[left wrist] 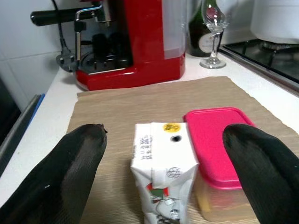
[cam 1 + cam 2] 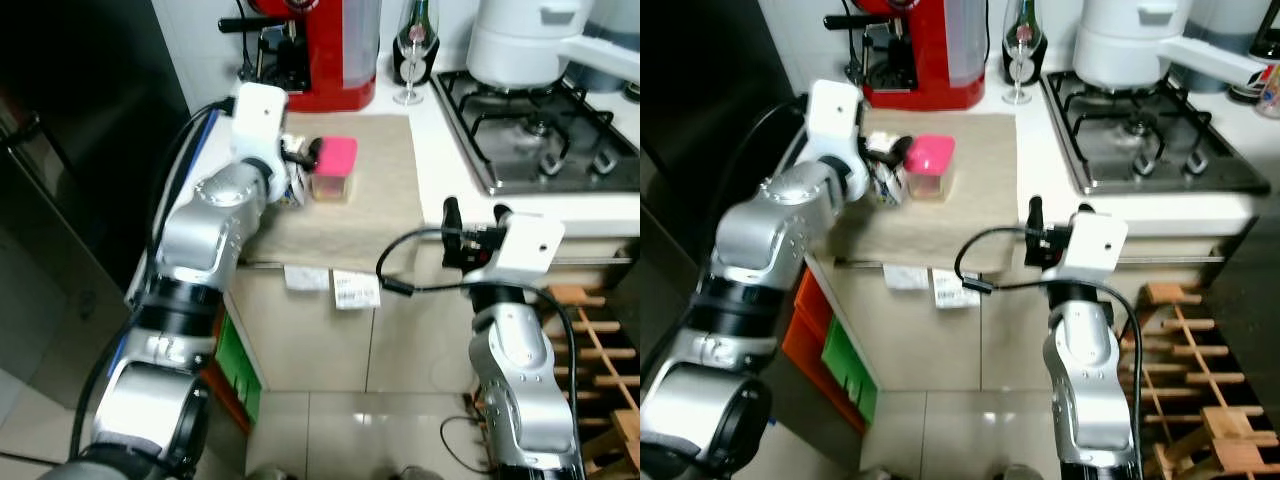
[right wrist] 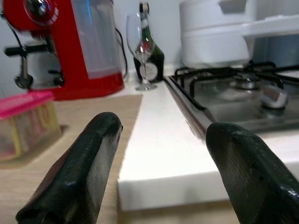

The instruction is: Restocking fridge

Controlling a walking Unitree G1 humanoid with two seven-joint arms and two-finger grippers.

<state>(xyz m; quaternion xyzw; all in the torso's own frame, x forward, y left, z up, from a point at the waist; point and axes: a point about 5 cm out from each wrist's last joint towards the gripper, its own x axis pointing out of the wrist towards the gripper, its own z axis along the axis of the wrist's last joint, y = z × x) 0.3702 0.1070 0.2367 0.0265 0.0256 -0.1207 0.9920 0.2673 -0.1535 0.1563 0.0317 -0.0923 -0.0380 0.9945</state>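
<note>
A small white carton (image 1: 163,172) stands upright on a brown mat (image 1: 140,102) on the counter. A clear tub with a pink lid (image 2: 333,165) stands right beside it. My left gripper (image 2: 298,172) is open at the carton, with one black finger on each side of it and a gap to both. My right gripper (image 2: 476,218) is open and empty at the counter's front edge, in front of the hob. The dark fridge (image 2: 80,120) stands at the left with its door shut.
A red coffee machine (image 2: 320,50), a wine glass (image 2: 410,60) and a dark bottle stand at the back of the counter. To the right are a gas hob (image 2: 530,130) and a white pot (image 2: 520,40). A wooden rack (image 2: 590,330) stands on the floor.
</note>
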